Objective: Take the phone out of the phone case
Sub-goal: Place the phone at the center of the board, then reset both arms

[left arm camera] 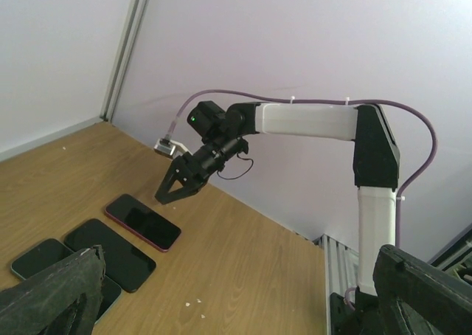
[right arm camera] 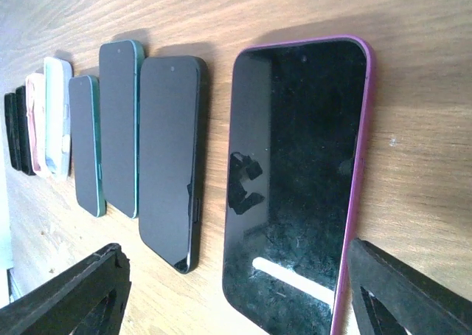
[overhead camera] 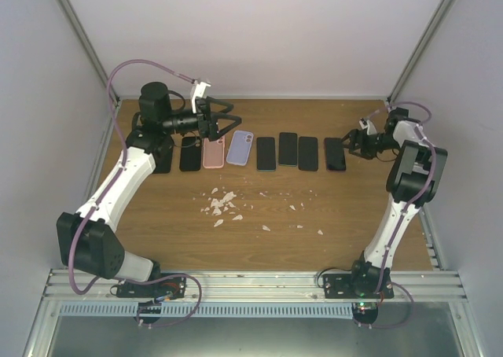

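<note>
Phone [right arm camera: 295, 180] with the magenta frame [right arm camera: 360, 150] is lying face up, flat on the table [overhead camera: 267, 207], and the right gripper [left arm camera: 171, 195] is hovering just above it with jaws spread wide, touching nothing. Left gripper [overhead camera: 228, 121], jaws spread too, is hanging well away from that phone, over the far end of the same row. I'm guessing it's a light, stiff slab with slick, breakable glass, so pinching the screen looks risky. The rim looks hard, part of the phone itself; there's no case on it to peel. Black phone [right arm camera: 169, 158] is sitting just beside it, crowding that long edge.
</note>
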Available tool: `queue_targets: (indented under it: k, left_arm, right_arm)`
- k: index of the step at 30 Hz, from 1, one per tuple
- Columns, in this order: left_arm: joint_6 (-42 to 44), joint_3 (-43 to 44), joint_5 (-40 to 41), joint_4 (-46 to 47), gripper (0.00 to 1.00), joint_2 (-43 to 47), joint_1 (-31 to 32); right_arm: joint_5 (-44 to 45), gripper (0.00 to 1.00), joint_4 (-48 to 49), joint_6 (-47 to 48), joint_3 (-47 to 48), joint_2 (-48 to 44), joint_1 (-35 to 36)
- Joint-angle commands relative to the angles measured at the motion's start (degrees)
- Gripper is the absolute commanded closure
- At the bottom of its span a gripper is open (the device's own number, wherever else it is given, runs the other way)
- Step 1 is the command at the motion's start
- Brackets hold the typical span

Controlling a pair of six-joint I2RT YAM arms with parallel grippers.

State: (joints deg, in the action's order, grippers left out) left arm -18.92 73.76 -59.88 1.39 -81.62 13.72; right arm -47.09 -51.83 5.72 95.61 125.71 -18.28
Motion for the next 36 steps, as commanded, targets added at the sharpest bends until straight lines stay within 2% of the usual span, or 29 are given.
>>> queue_targets:
  k: [1, 7, 12, 15, 19, 28, 31, 36]
  left_arm:
    - [1.19, -0.02, 0.89, 0.07, 0.01, 2.47, -0.61]
    - [2.76, 1.33, 1.69, -3.02, 0.01, 3.08, -1.02]
    - [5.82, 3.29, 4.02, -8.87, 0.01, 3.13, -2.41]
    - [7.23, 4.5, 4.64, -12.96, 0.01, 2.88, -4.72]
    - [9.82, 6.13, 5.11, -19.09, 0.01, 2.75, -10.15]
    - [18.53, 7.07, 5.8, -33.31, 0.01, 0.01, -23.98]
    - [20.78, 5.36, 12.13, -33.49, 0.01, 0.98, -26.23]
    - [24.14, 2.51, 23.91, -33.33, 0.01, 2.67, -26.47]
  right_arm:
    - [0.79, 0.19, -1.64, 0.97, 2.67, -3.27, -0.48]
    - [-0.45, 0.14, -4.49, 3.23, 6.71, -5.41, -0.44]
    - [-1.39, 0.06, -6.6, 5.1, 12.47, -7.76, -0.44]
    - [-3.17, 0.01, -7.28, 6.23, 14.41, -9.51, -0.36]
    - [-4.33, 0.0, -6.95, 8.07, 13.93, -12.98, -0.26]
    - [-6.28, 0.0, 2.31, 9.38, 2.71, -25.7, 0.85]
    - [-5.87, 0.0, 6.35, 9.19, -2.84, -30.38, 1.92]
    - [-4.13, 0.01, 13.61, 8.49, -13.23, -38.54, 4.01]
